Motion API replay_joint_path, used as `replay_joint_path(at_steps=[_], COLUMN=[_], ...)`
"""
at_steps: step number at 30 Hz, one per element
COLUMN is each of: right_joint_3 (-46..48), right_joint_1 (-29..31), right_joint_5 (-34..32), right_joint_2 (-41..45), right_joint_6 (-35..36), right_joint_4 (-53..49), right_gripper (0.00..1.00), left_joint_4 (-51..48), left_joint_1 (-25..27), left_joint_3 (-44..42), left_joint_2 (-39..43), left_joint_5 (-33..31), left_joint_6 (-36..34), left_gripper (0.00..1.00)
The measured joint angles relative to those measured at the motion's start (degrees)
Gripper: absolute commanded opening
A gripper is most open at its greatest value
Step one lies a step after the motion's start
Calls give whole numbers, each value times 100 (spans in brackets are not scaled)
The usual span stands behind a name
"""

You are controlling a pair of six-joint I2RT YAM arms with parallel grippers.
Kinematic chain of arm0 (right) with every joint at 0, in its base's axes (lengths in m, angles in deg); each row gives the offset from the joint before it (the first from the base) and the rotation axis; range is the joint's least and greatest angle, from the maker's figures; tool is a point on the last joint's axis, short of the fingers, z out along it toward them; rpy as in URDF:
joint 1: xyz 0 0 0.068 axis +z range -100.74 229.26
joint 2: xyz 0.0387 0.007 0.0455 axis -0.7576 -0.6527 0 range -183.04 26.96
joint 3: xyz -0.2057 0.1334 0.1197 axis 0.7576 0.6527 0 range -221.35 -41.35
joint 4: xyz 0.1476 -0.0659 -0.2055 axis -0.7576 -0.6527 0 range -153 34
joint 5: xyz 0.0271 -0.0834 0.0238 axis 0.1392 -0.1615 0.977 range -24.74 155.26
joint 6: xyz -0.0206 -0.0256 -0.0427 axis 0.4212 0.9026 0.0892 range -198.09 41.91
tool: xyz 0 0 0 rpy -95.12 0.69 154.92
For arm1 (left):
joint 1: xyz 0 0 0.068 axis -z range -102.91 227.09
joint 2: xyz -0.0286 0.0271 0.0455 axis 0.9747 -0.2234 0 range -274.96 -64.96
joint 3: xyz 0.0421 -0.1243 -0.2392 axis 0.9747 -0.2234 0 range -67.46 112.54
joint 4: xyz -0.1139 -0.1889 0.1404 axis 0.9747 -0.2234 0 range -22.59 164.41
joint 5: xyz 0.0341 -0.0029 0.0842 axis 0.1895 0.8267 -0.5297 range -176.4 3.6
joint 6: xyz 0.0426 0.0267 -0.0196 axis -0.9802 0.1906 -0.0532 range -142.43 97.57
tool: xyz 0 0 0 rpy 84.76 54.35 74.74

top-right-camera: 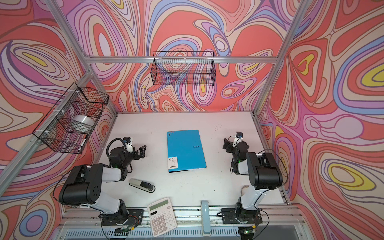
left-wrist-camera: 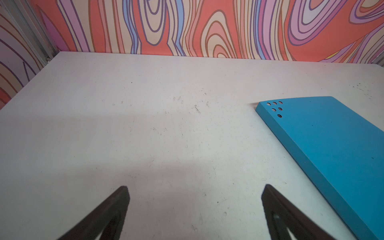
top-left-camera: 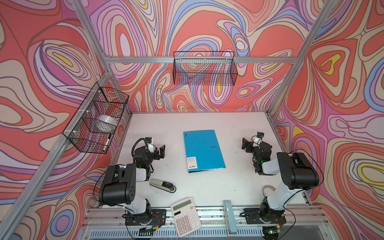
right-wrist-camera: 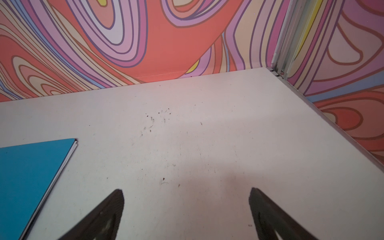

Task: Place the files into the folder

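Nearest: hard plastic calculator (top-left-camera: 186,216) with rounded keys, tilted at desk (top-left-camera: 207,187) front edge. Mid-desk, flat and closed, smooth blue folder (top-left-camera: 203,150); edges of thin white files (right-wrist-camera: 63,165) showing between covers. Left tool (left-wrist-camera: 195,190) and right tool (right-wrist-camera: 187,192) both spread apart, empty.

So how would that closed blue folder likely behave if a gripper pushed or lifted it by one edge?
The folder lies flat and thin on the table, so a push would probably slide it, not tip it. White sheets show at its open edge, so lifting there might just flop the cover up.
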Motion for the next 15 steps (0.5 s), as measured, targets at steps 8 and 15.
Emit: replay_joint_path(at_steps=[8, 15], right_joint_3=[0, 0], right_joint_1=[0, 0], right_joint_5=[0, 0], right_joint_2=[0, 0], right_joint_6=[0, 0], right_joint_4=[-24, -24], right_gripper=[99, 98], left_joint_4=[-17, -105], left_joint_1=[0, 39], left_joint_3=[0, 0], left_joint_2=[0, 0], left_joint_5=[2, -2], left_joint_6=[-7, -26], left_gripper=[100, 100])
